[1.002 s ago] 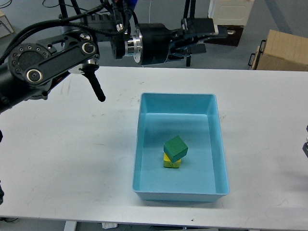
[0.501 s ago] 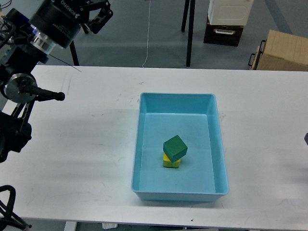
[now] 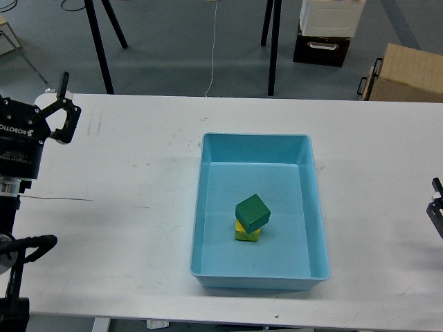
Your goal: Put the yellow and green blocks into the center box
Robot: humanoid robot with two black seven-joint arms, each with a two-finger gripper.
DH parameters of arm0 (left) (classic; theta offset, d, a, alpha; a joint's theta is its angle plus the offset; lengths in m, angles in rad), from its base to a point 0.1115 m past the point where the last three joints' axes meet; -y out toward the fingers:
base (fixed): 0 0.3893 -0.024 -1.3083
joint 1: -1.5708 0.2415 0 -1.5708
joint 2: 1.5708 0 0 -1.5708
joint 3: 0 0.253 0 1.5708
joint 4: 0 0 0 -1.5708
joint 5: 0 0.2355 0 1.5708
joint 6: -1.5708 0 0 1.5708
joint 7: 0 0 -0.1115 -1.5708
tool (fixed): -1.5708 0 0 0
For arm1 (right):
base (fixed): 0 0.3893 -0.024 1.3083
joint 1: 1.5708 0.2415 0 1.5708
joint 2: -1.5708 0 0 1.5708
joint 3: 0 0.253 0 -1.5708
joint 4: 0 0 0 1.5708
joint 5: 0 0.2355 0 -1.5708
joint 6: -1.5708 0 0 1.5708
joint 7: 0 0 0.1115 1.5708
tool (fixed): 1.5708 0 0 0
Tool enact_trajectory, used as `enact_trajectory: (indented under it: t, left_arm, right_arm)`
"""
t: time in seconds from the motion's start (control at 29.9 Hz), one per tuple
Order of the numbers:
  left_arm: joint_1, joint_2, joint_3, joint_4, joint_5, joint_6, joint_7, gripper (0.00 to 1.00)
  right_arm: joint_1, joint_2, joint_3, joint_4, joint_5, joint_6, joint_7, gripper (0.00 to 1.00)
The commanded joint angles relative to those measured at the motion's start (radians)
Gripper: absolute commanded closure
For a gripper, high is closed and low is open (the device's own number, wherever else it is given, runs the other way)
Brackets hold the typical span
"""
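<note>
A green block [image 3: 252, 211] rests tilted on top of a yellow block [image 3: 247, 234] inside the light blue box [image 3: 255, 137] at the table's centre. Only the yellow block's lower edge shows under the green one. My left gripper [image 3: 58, 111] is at the far left over the table's back edge, well away from the box, with its fingers spread and nothing between them. Only a small dark piece of my right gripper [image 3: 437, 207] shows at the right edge, so I cannot tell how its fingers stand.
The white table [image 3: 124, 228] spans the view. Behind it stand a wooden cabinet [image 3: 408, 72] at the back right, a white and dark cabinet [image 3: 325, 31], and black stand legs [image 3: 271, 48] on the grey floor.
My left arm has swung from above the box's far side out to the left. A piece of the right gripper still shows at the right edge.
</note>
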Motion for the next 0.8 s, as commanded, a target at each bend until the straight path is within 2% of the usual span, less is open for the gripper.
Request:
enact_trajectory:
  t: [0.0, 0.13, 0.33, 0.77]
  left_arm:
    - [0.124, -0.003, 0.015, -0.009, -0.051, 0.013, 0.021, 0.00]
    - [0.262, -0.003, 0.049, -0.022, -0.082, -0.033, 0.019, 0.00]
    - [0.391, -0.003, 0.146, -0.030, -0.226, -0.033, 0.007, 0.00]
    - [0.408, -0.003, 0.178, -0.029, -0.240, -0.033, -0.013, 0.00]
  right_arm:
    - [-0.042, 0.025, -0.002, 0.025, 0.000, 0.000, 0.000, 0.00]
    - [-0.103, 0.071, -0.028, 0.068, -0.040, 0.000, 0.000, 0.00]
    - [-0.142, 0.105, -0.057, 0.102, -0.055, 0.000, 0.000, 0.00]
    - [-0.140, 0.100, -0.024, 0.130, -0.055, 0.000, 0.000, 0.00]
